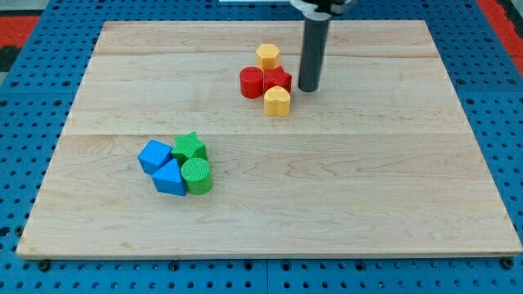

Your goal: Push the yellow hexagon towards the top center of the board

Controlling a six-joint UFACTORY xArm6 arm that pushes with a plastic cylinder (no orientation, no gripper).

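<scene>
No gripper, just my tip (309,88) down right of red star (279,80); yellow hexagon (267,56) already upper-center on table (392,204), touching red cylinder (252,82), near yellow heart (277,101); short push toward top edge left.
</scene>
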